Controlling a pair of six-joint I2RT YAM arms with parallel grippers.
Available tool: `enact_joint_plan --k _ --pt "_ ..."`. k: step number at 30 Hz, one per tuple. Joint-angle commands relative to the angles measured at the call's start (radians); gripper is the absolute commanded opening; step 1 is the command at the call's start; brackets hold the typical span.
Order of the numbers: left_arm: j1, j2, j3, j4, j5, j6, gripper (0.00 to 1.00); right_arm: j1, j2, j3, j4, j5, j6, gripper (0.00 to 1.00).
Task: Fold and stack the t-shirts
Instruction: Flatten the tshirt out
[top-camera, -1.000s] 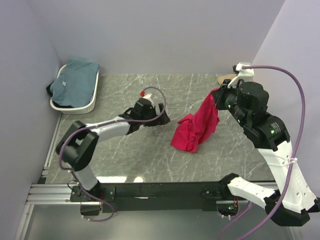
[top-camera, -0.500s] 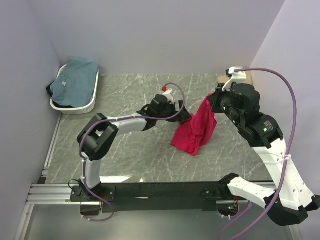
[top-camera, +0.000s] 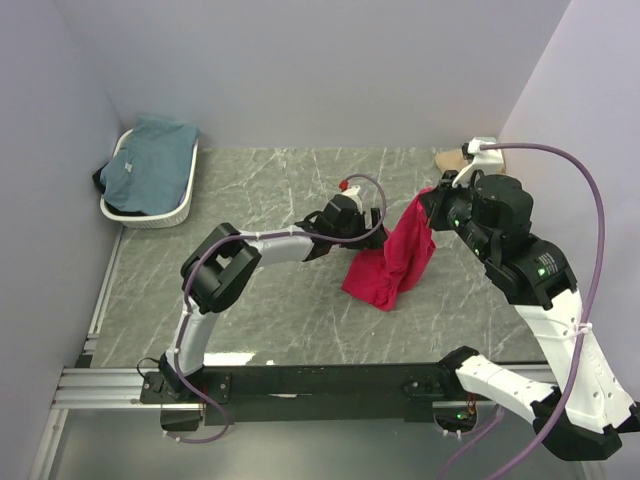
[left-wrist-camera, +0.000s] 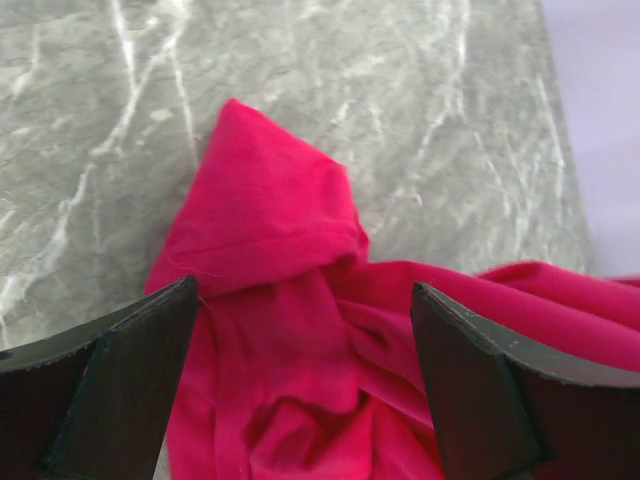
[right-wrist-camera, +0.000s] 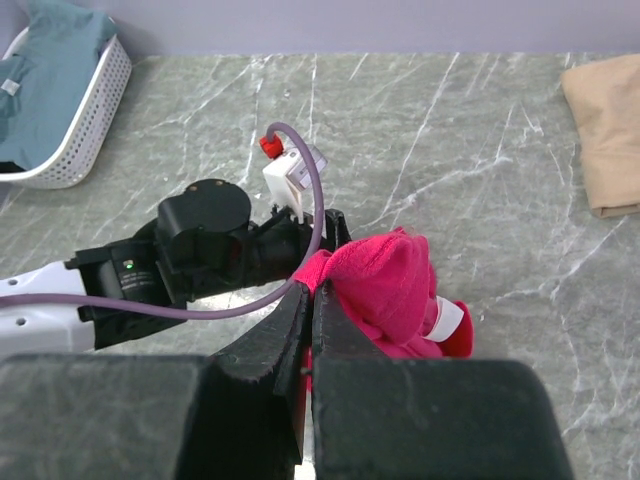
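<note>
The left arm (top-camera: 270, 243) lies low and stretches far out to the right, over the middle of the desk. The left fingers (left-wrist-camera: 110, 390) are spread wide apart with nothing gripped. The right arm (top-camera: 540, 265) stands up tall on the right side, with its wrist tipped in to the left. The right fingers (right-wrist-camera: 282, 338) are pinched tight together on the red shirt (top-camera: 395, 255), holding its top up.

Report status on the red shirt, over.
Right gripper shut on red t-shirt, one end raised. Left gripper open at its lower folds. Tan t-shirt far right.
</note>
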Motion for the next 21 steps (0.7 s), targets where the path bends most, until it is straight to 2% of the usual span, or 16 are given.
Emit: enact_joint_plan --k 1,5,7,8,9,11,15,18,21 --pt "0.0 0.042 0.08 -0.034 -0.051 0.002 0.9 -0.001 -0.021 0.001 0.056 0.009 0.008 0.0" --pt "-0.002 0.079 0.111 -0.033 -0.066 -0.014 0.85 0.0 -0.023 -0.01 0.061 -0.004 0.007 0.0" --pt "-0.002 0.1 0.134 -0.039 -0.078 -0.02 0.75 0.0 -0.027 -0.016 0.064 -0.014 0.005 0.0" --pt "0.0 0.106 0.142 -0.046 -0.082 -0.02 0.65 0.0 -0.029 -0.019 0.065 -0.015 0.007 0.0" --pt "-0.002 0.113 0.151 -0.049 -0.088 -0.018 0.36 -0.001 -0.029 -0.019 0.065 -0.017 0.007 0.0" --pt "0.0 0.129 0.177 -0.066 -0.105 -0.02 0.04 -0.001 -0.032 -0.023 0.067 -0.02 0.007 0.0" --pt "0.0 0.102 0.18 -0.111 -0.129 0.014 0.01 -0.001 -0.044 -0.035 0.067 -0.009 0.002 0.0" --pt "0.004 0.006 0.13 -0.141 -0.232 0.064 0.01 -0.001 -0.058 -0.053 0.056 0.046 -0.001 0.0" --pt "0.024 -0.189 0.055 -0.218 -0.333 0.106 0.01 -0.001 -0.069 -0.067 0.036 0.124 0.001 0.0"
